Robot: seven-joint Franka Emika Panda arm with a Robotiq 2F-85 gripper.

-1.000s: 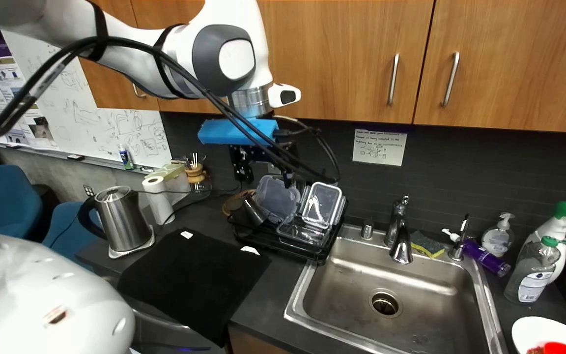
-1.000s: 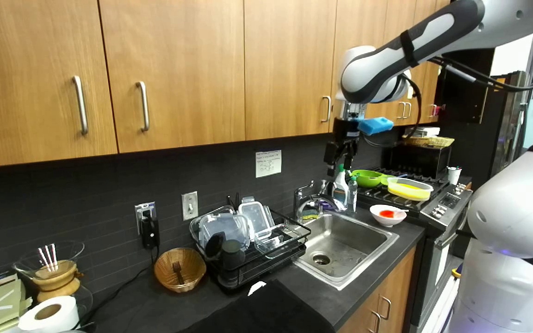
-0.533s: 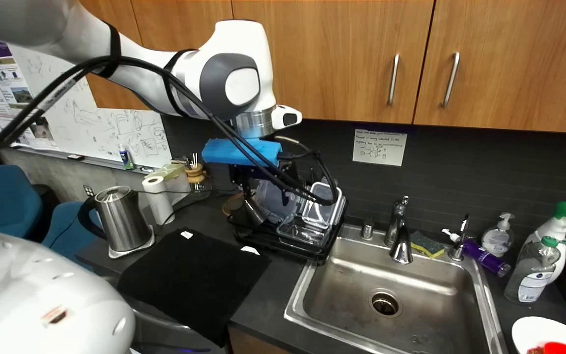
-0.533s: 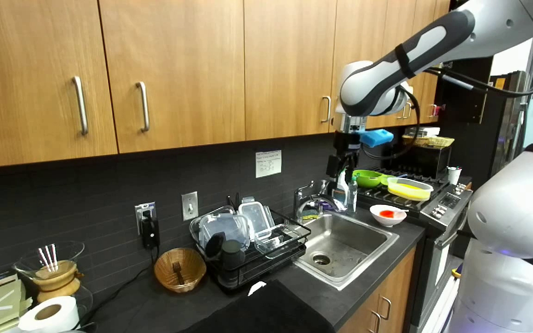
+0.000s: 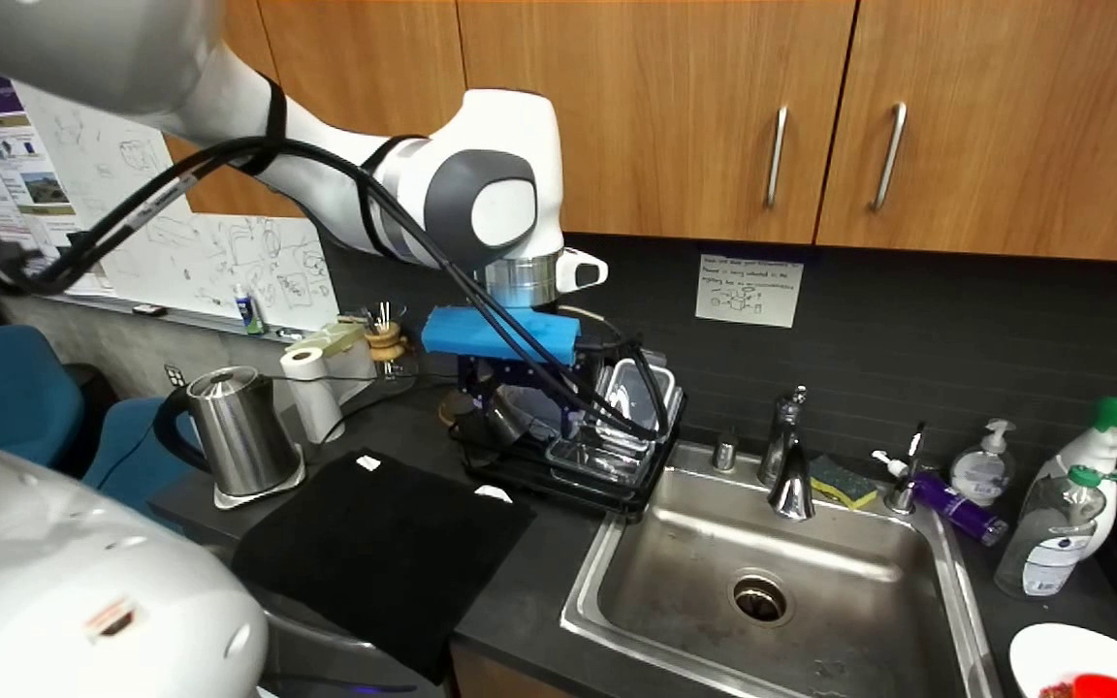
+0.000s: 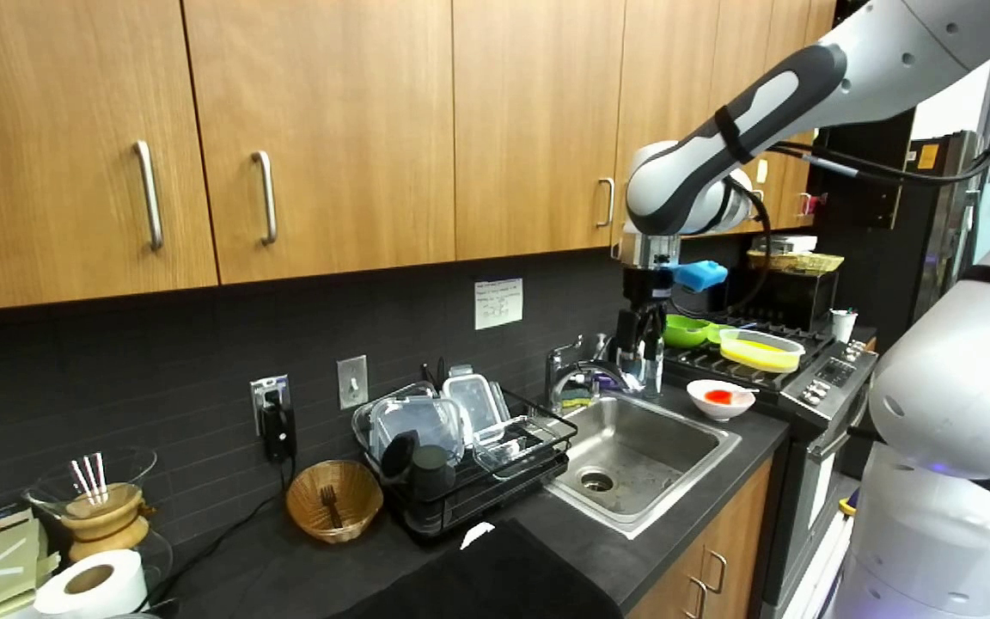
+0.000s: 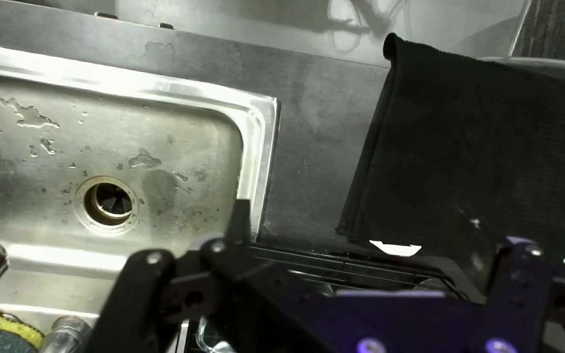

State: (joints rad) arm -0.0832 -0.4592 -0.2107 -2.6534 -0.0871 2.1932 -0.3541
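Hanging near the dish rack [image 5: 544,482], the end effector [image 5: 527,415] has its jaws wide apart.

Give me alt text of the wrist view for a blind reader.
Open, empty black jaws span the bottom, partly hiding a black wire dish rack. At upper left sits a rectangular stainless-steel sink with a round drain; a black cloth lies on the dark grey counter at right.
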